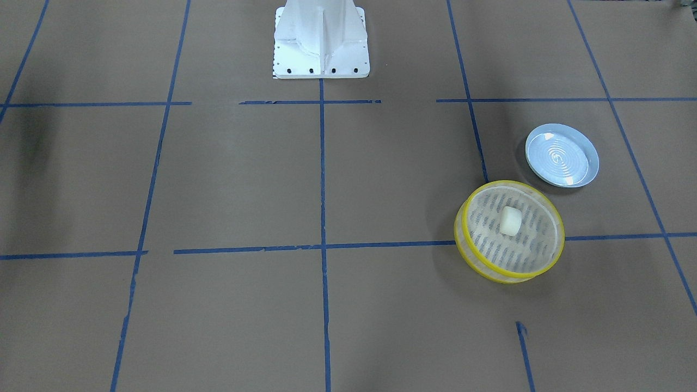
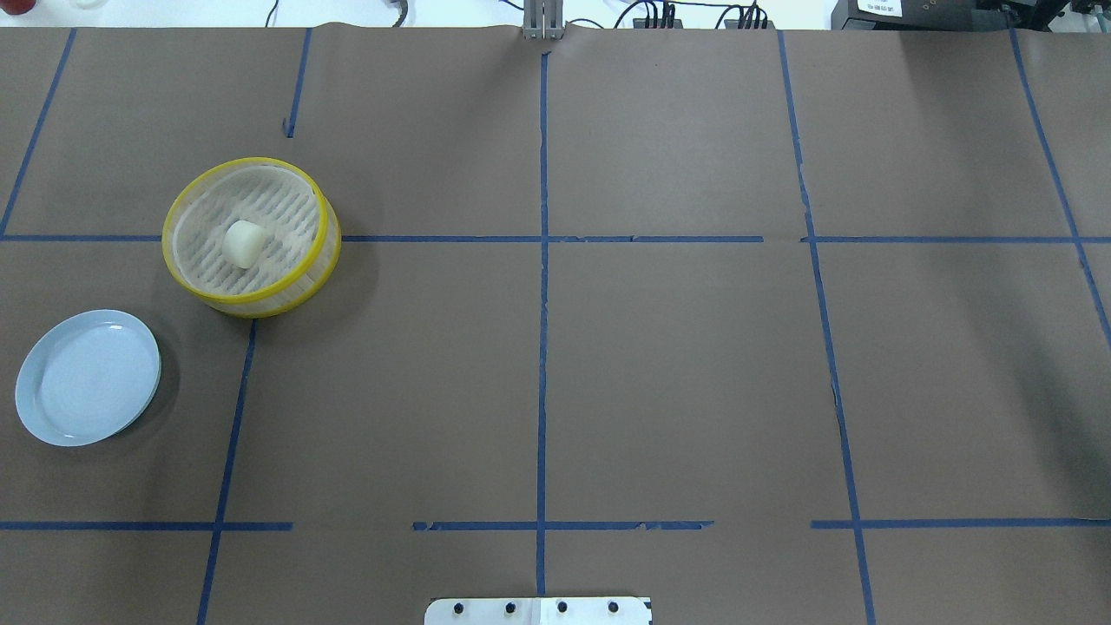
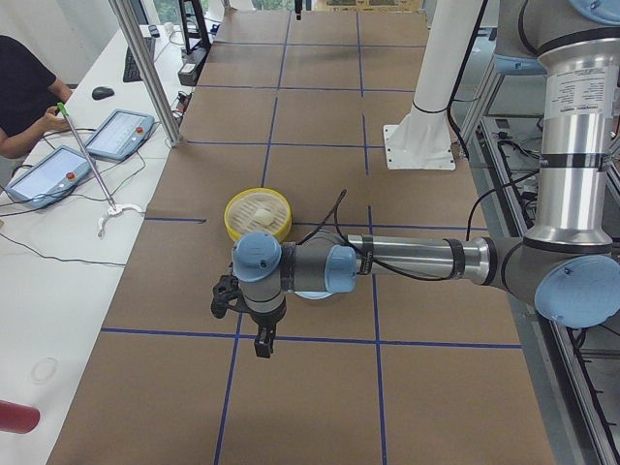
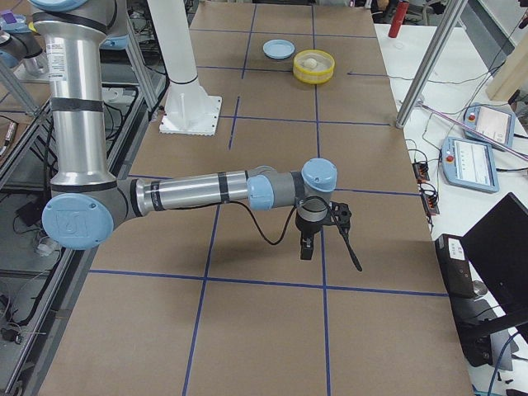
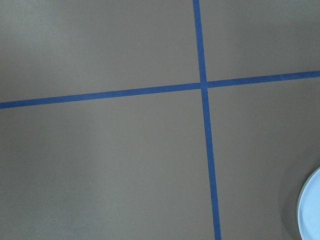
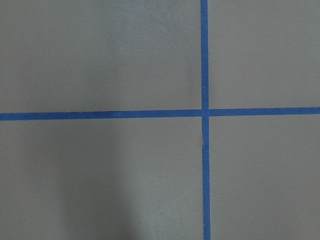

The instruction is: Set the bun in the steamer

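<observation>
Cream bun [image 1: 511, 220] lies in steamer [image 1: 493, 272], on robot's left, toward far side — blue plate [image 1: 562, 155] just beside. L claw [image 3: 263, 345] & R claw [image 4: 306, 249] hang over tabletop [image 1: 245, 179] — apart or together, can't tell.

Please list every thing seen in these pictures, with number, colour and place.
bun: one, cream-white, inside the steamer
steamer: one, yellow rims, beige wall, robot's left part of the table
plate: one, pale blue, empty, apart from the steamer, nearer the robot
table: one, brown paper, blue tape lines
pedestal: one, white, middle of the robot's edge
tablets: two, grey, on the white side bench
operator: one, dark shirt, at that bench
left arm: one, silver and blue, stretched out by the plate
right arm: one, same colours, over the table's right part
left end effector: one, black, pointing down; open or shut unclear
right end effector: one, black, pointing down; equally unclear
</observation>
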